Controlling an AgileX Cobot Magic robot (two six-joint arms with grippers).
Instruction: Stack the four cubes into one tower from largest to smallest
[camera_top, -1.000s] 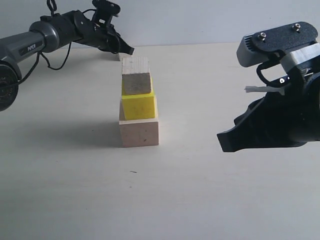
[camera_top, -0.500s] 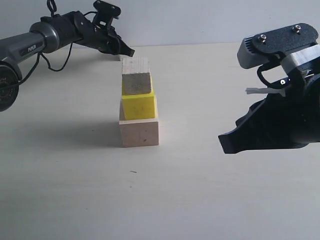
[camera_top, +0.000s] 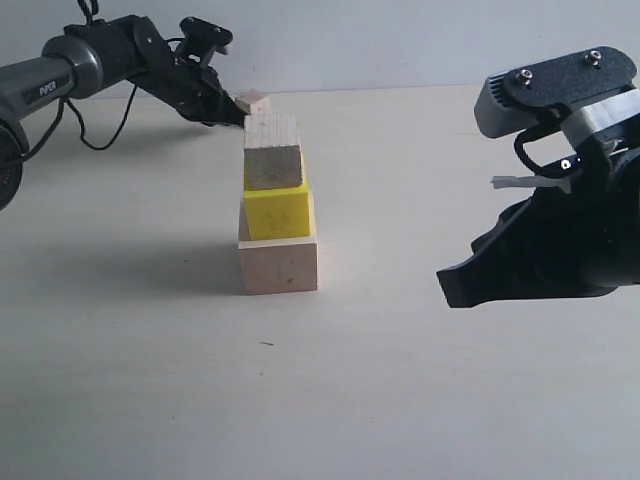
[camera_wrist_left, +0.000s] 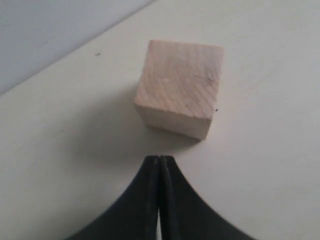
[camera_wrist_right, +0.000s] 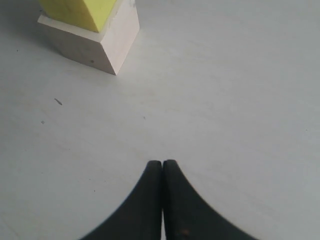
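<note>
Pale table (camera_top: 400, 380), grey wall (camera_top: 400, 40) behind. Tower (camera_top: 277, 200) stands three high: big wood, yellow, small wood. Left gripper (camera_top: 232, 118) has drawn back, jaws pressed together and empty, uncovering the last cube (camera_top: 254, 100) just ahead of it. Right gripper (camera_top: 450, 285) clenched, idle. Final pick not yet made

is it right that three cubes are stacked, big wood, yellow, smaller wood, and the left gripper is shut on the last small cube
No: the left gripper is shut, but on nothing. The left wrist view shows its jaws pressed together with the last small cube lying free on the table beyond them. The three-cube stack is as you say.
</note>
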